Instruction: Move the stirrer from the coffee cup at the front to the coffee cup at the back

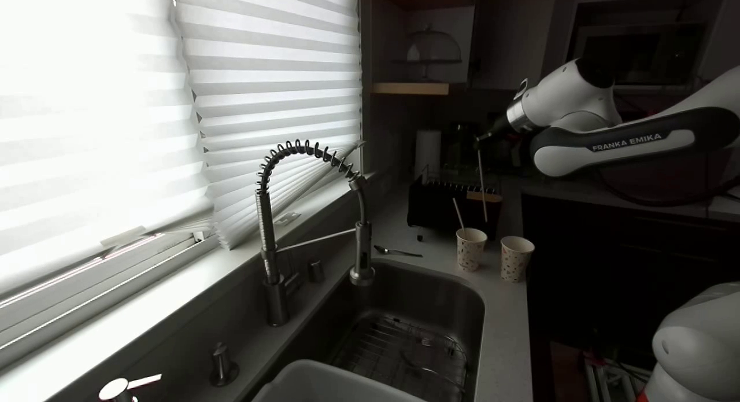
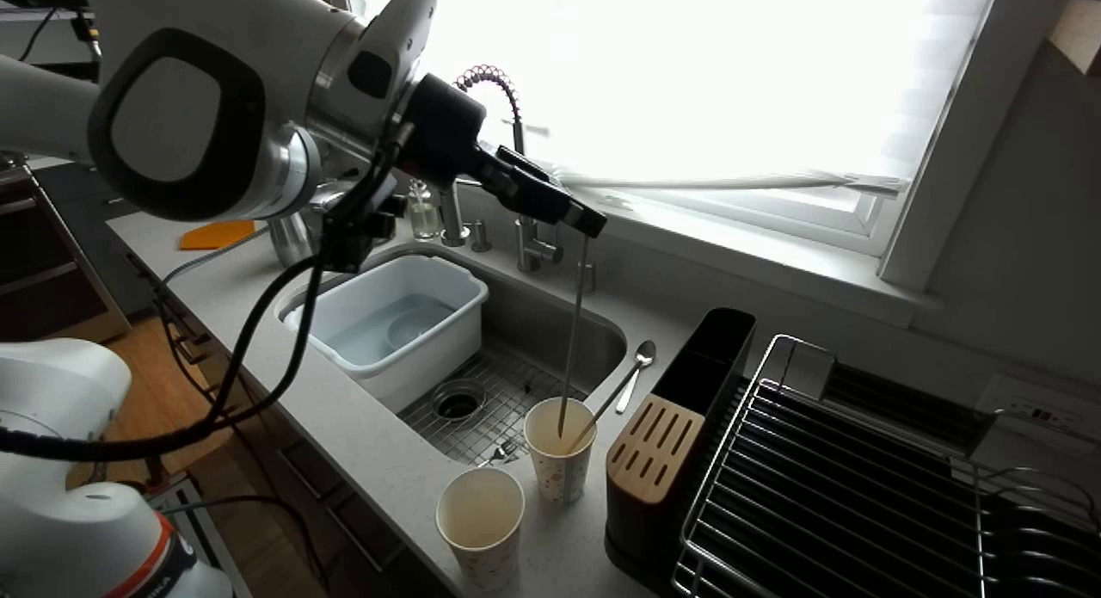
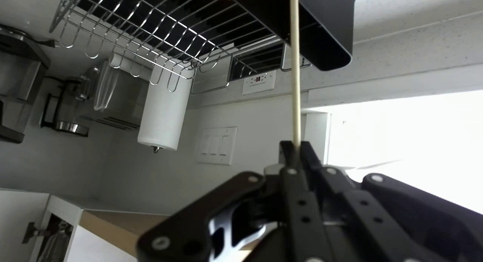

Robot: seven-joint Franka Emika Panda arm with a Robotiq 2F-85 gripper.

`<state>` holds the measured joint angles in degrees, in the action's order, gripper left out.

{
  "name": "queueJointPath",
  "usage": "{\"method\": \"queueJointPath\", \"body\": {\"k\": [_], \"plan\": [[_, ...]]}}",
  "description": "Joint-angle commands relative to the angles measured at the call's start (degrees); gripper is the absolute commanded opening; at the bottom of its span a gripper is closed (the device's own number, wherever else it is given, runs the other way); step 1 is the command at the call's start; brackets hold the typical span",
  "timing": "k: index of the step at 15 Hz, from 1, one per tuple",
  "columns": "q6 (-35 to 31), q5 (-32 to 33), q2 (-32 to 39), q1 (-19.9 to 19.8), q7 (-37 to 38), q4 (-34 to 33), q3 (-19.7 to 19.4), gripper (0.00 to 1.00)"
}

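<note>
My gripper, in both exterior views (image 1: 481, 140) (image 2: 590, 224) and the wrist view (image 3: 297, 149), is shut on a thin pale stirrer (image 2: 574, 323), which also shows in an exterior view (image 1: 482, 182) and the wrist view (image 3: 295, 73). The stirrer hangs nearly upright. Its lower end is above the rim of a patterned paper cup (image 1: 469, 256), the sink-side cup (image 2: 563, 482), overlapping its mouth in an exterior view. A second stick (image 1: 458, 214) (image 2: 606, 404) leans in that cup. Another patterned cup (image 1: 514, 264) (image 2: 483, 564), with no stick visible in it, stands beside it near the counter edge.
A black caddy with a slotted wooden top (image 2: 654, 447) stands close to the cups, with a wire dish rack (image 2: 778, 460) behind it. A spoon (image 1: 399, 252) lies by the sink (image 1: 428, 275). A spring faucet (image 1: 272, 240) and white tub (image 2: 430, 340) are at the sink.
</note>
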<state>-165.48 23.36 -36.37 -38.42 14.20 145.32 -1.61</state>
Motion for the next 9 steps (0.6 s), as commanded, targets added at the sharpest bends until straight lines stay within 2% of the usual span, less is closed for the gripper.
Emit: {"method": "queueJointPath", "body": {"k": [1, 4, 9], "plan": [[-2.17, -3.36, 4.08, -0.32, 0.35, -0.42, 1.48, 0.01], [-5.14, -4.09, 7.58, -2.18, 2.10, -0.04, 3.12, 0.01], [-9.05, -4.69, 12.21, -1.08, 2.79, 0.09, 2.55, 0.01]]}}
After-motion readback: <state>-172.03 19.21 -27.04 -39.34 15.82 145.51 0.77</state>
